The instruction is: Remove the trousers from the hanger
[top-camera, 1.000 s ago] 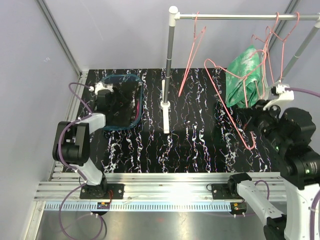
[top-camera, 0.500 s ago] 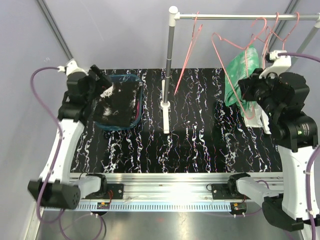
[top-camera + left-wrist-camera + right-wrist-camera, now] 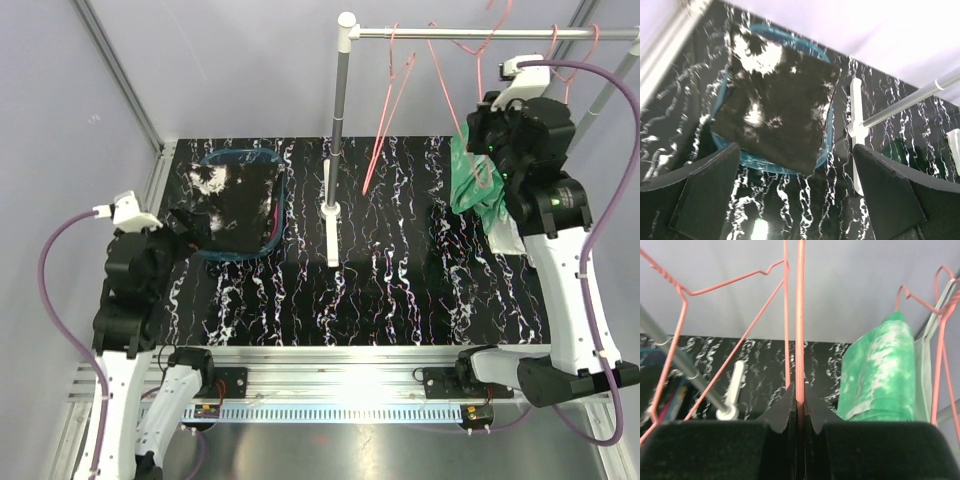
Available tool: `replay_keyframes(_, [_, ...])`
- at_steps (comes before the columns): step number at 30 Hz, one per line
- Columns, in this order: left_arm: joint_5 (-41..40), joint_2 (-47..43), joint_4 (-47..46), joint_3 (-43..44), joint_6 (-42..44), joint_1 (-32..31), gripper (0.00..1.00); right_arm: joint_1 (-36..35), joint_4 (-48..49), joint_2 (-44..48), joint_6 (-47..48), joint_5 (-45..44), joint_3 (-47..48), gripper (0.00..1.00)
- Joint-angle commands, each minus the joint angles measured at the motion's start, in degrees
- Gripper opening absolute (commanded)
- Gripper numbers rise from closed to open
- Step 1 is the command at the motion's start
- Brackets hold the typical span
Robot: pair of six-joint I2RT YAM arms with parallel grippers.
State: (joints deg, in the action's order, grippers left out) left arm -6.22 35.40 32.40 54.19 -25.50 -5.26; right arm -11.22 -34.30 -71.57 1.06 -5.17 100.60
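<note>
Black white-speckled trousers (image 3: 235,200) (image 3: 775,107) lie folded in a blue basket (image 3: 243,152) (image 3: 747,161) at the table's far left, with a pink sliver (image 3: 271,224) at their edge. My left gripper (image 3: 186,228) (image 3: 800,200) is open and empty, drawn back to the near side of the basket. Mottled green-and-white trousers (image 3: 468,175) (image 3: 880,375) hang from a pink wire hanger (image 3: 905,294) on the right. My right gripper (image 3: 479,140) (image 3: 800,392) is raised beside them, shut on the wire of an empty pink hanger (image 3: 448,80) (image 3: 800,315) whose top reaches the rail.
A metal rail (image 3: 480,33) runs along the back on a grey post (image 3: 340,100) with a white foot (image 3: 331,225). Another empty pink hanger (image 3: 392,90) (image 3: 715,287) dangles from the rail left of the held one. More hanger hooks (image 3: 572,55) sit at the rail's right end.
My left arm pulled back from the basket toward the near left, leaving the black trousers in it. My right arm rose, carrying the empty hanger up to the rail.
</note>
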Motion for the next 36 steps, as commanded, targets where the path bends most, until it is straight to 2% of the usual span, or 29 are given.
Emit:
replay_keyframes(1, [-2.74,-3.4,-0.77,-1.1,4.74,-0.19,0.99,-4.75,10.04,-0.93,4.73,-9.31,-1.54,0.0])
replay_keyframes(3, [-4.75,-3.49,0.46,-2.34,6.24,-0.19,0.99,-10.45,13.03,-1.81,8.95,-17.28,-3.47,0.0])
replay_keyframes(6, [-6.0,-4.19,0.56,-4.27,6.86,-0.37,0.99,-14.69,15.84,-4.01,10.98,-23.72,-5.58,0.0])
replay_keyframes(16, [-5.39,-4.9,-0.5,-7.52,6.34,-0.81,0.99,-15.85,14.09,-7.79,4.13,-21.81,-6.02,0.0])
replay_keyframes(22, [-6.26,-4.72,-0.59,-7.44,6.42,-1.07,0.99,-16.02,12.07,-5.96,0.97,-19.36,-8.48,0.01])
replay_keyframes(23, [-6.26,-4.64,-0.59,-7.44,6.42,-1.07,0.99,-16.02,11.63,-5.43,0.44,-18.05,-8.66,0.07])
replay_keyframes(26, [-6.44,-4.64,-0.41,-7.35,6.34,-1.25,0.99,-16.02,7.78,-3.93,-0.01,-16.46,-7.79,0.18])
replay_keyframes(27, [-6.35,-4.72,-0.24,-7.26,6.07,-1.42,0.99,-15.94,6.02,-3.67,-0.18,-16.45,-7.0,0.29])
replay_keyframes(29, [-6.35,-4.9,0.2,-7.26,5.9,-1.51,0.99,-15.85,0.57,-3.49,-0.71,-16.89,-4.71,0.43])
replay_keyframes(30, [-6.44,-4.9,0.12,-7.26,5.9,-1.6,0.99,-15.76,-1.1,-2.79,-0.71,-16.98,-4.1,0.6])
replay_keyframes(34, [-6.61,-4.29,-0.15,-7.17,6.07,-1.77,0.99,-14.01,-13.55,-1.29,-6.06,-15.84,0.72,0.77])
replay_keyframes(36, [-6.61,-4.2,-0.06,-7.17,6.16,-1.86,0.99,-12.95,-16.31,-0.07,-6.94,-14.78,1.88,0.81])
